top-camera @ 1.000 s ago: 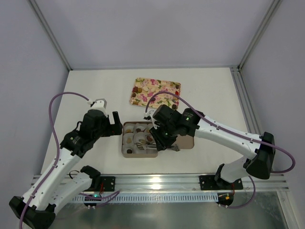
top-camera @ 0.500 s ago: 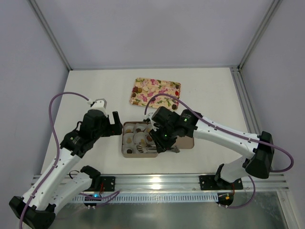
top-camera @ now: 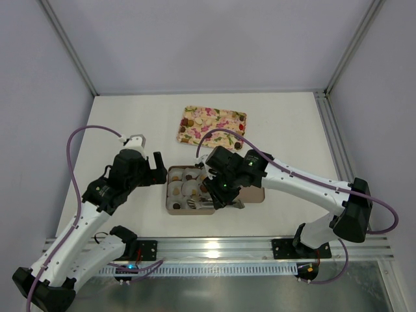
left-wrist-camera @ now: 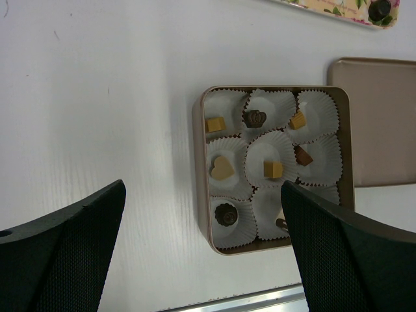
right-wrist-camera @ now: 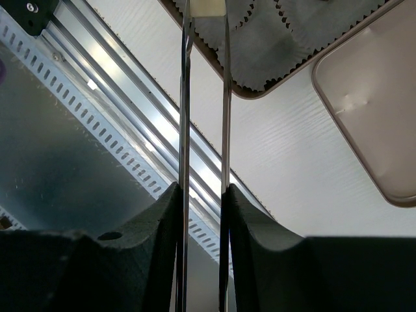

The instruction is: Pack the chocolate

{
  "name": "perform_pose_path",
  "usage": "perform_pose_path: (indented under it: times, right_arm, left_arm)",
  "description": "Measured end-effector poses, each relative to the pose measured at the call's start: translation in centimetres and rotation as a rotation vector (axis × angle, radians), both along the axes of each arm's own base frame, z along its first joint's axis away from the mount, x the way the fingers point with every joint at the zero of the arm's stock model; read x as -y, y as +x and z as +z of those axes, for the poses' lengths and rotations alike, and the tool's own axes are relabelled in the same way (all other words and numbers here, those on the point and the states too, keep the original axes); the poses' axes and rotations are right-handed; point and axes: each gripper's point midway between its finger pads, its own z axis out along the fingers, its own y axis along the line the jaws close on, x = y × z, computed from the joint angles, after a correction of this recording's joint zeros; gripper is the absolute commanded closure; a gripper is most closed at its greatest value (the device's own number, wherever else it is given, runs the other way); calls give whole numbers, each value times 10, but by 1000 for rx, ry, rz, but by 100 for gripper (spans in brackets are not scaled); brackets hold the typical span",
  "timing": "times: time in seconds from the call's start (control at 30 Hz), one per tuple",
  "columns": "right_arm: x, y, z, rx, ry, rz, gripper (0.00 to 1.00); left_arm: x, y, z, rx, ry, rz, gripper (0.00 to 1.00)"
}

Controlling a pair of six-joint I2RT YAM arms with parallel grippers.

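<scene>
Mostly lying in the square box (left-wrist-camera: 199, 162): chocolate (left-wrist-camera: 222, 168) in tan, mid brown and dark brown, one piece to each white paper cup (left-wrist-camera: 270, 146). Among them a tan heart, a few tan cubes, a dark crown shape and a dark round swirl. The tip of the metal tweezers half hidden behind a black finger in the left wrist view.

Also up in the air: a cream piece (right-wrist-camera: 208, 6), pinched at the very tips of thin metal tweezers (right-wrist-camera: 225, 97) over the crinkled cups by the box's near side. Clamped on the two blades, fingers pressed together around them: the right end effector (right-wrist-camera: 203, 195), reaching in over the box from the right.

Box itself close to the middle of the near edge of the tabletop (top-camera: 130, 117). Just beside it on the right, a flat tan lid (left-wrist-camera: 383, 123), lying open side up.

Left of the box, hovering apart from it: the left end effector (top-camera: 158, 170), fingers spread wide and holding nothing, with the box framed between them in its own camera.

Farther off, toward the middle of the far edge: a flowered tray (top-camera: 218, 116) with more chocolate scattered on it, well apart from both end effectors.
</scene>
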Motion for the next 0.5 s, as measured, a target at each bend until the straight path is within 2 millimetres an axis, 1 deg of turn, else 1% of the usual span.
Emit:
perform_pose_path:
  times: [0.03, 0.27, 0.37, 0.4, 0.5]
  right_arm:
    - [0, 0, 0, 0, 0, 0, 63]
    - [-1, 1, -1, -1, -2, 0, 62]
    - [-1, 0, -1, -1, -2, 0, 61]
    - [-1, 0, -1, -1, -2, 0, 59]
    - [-1, 0, -2, -1, -3, 1, 59]
  left_arm:
    - [0, 0, 0, 0, 0, 0, 0]
    - [0, 0, 0, 0, 0, 0, 0]
    - [0, 0, 0, 0, 0, 0, 0]
    - [0, 0, 0, 0, 0, 0, 0]
    - [0, 0, 0, 0, 0, 0, 0]
